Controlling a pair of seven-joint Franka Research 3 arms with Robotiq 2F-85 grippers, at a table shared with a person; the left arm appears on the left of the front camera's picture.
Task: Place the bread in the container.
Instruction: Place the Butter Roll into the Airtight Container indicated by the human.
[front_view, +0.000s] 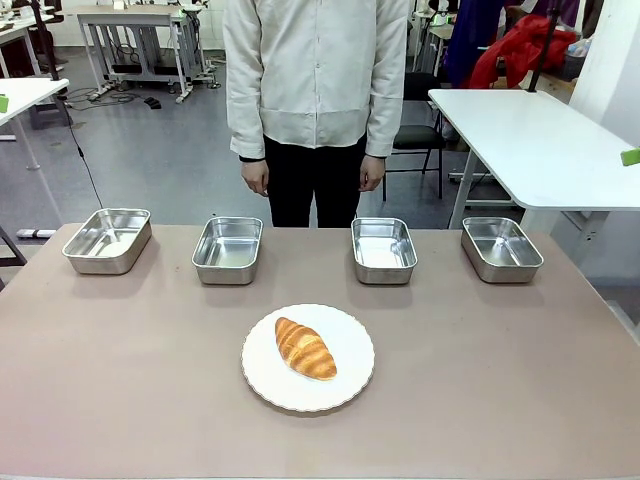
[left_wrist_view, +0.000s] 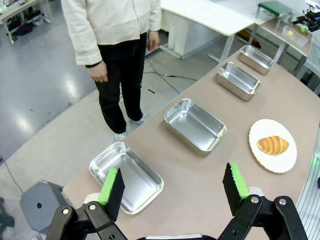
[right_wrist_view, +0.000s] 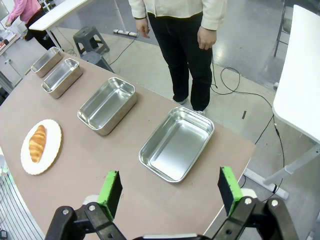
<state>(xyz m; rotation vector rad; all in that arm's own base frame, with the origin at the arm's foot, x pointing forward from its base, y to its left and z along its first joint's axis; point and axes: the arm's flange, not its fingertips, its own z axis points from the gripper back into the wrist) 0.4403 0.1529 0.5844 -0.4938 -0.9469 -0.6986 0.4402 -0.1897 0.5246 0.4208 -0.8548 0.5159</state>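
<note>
With the left hand (left_wrist_view: 172, 180) and right hand (right_wrist_view: 170, 182) both wide and empty, the golden-brown ridged croissant (front_view: 305, 348), on the round white scalloped plate (front_view: 350, 385) at near centre, could land in the wrong one of four look-alike shiny steel trays (front_view: 225, 272) far across.

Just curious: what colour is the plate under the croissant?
White, with a scalloped rim; the plate shows best in the front view.

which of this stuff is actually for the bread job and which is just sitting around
For the job: croissant; one steel tray, which one unclear: far-left tray, inner-left tray, inner-right tray, far-right tray.
Just lying about: white plate under the croissant; white side table; grey stool.
</note>
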